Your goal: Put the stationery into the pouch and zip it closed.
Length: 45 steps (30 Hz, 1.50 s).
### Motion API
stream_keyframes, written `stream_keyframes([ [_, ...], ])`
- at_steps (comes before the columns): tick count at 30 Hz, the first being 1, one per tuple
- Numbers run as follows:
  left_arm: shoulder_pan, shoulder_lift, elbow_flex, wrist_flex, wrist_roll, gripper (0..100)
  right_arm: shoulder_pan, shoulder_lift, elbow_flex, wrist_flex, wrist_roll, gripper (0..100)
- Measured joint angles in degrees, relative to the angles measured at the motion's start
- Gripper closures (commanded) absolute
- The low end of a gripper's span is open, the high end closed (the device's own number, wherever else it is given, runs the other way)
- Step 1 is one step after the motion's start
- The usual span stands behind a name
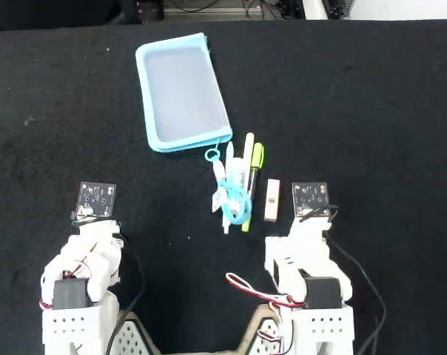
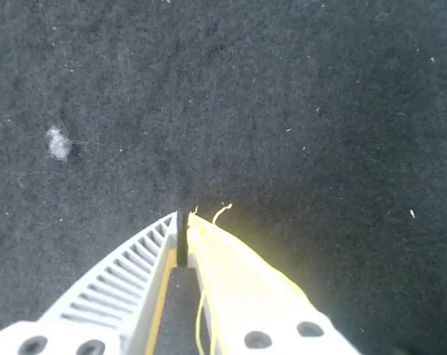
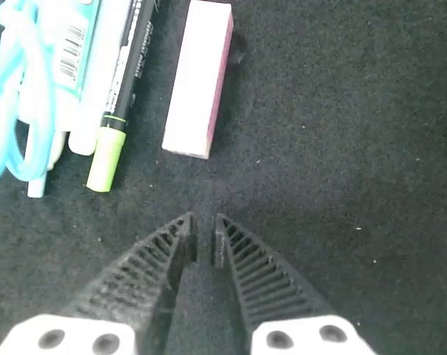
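Pouch (1): a light-blue rectangular fabric pouch (image 1: 183, 92) with a pale translucent panel lies flat on the far middle of the table. Its long side is tilted slightly. Whether the zip is open cannot be told.
Zip pull (1): a light-blue ring zip pull (image 1: 212, 155) hangs at the pouch's near corner, pointing toward the stationery.
Stationery cluster: loose items lie just beside one another, near the pouch's near corner and outside it, roughly parallel.
Highlighter (1): a black-barrelled highlighter (image 1: 257, 157) with yellow-green ends sits on the cluster's right side; its near end shows in the right wrist view (image 3: 109, 148).
White pens (at least 2): slim white pens (image 1: 246, 151) lie left of the highlighter. They overlap, so the exact count cannot be told.
Scissors (1 pair): light-blue-handled scissors (image 1: 234, 201) rest across the pens' near ends (image 3: 16, 111).
Eraser (1): a pink-and-white block eraser (image 1: 271, 200) lies apart, right of the highlighter (image 3: 200, 78).
Right pincer (1): the black right pincer (image 3: 203, 225) hangs just short of the eraser, its tips drawn almost together and holding nothing.
Left pincer (1): the white-and-yellow left pincer (image 2: 185, 220) has its tips together, holding nothing, over bare cloth well left of the cluster.
Table (1): the table (image 1: 371, 111) is covered in black cloth, with a pale lint speck (image 2: 58, 142) on it.
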Motion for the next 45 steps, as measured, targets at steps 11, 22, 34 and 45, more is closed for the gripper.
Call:
stream_keyframes([
  [11, 0.00, 0.00, 0.00, 0.00, 0.00, 97, 0.00, 0.00, 0.00, 0.00, 0.00, 94.8],
  [22, 0.00, 0.00, 0.00, 0.00, 0.00, 97, 0.00, 0.00, 0.00, 0.00, 0.00, 94.8],
  [34, 0.00, 0.00, 0.00, 0.00, 0.00, 97, 0.00, 0.00, 0.00, 0.00, 0.00, 94.8],
  [45, 0.00, 0.00, 0.00, 0.00, 0.00, 97, 0.00, 0.00, 0.00, 0.00, 0.00, 94.8],
])
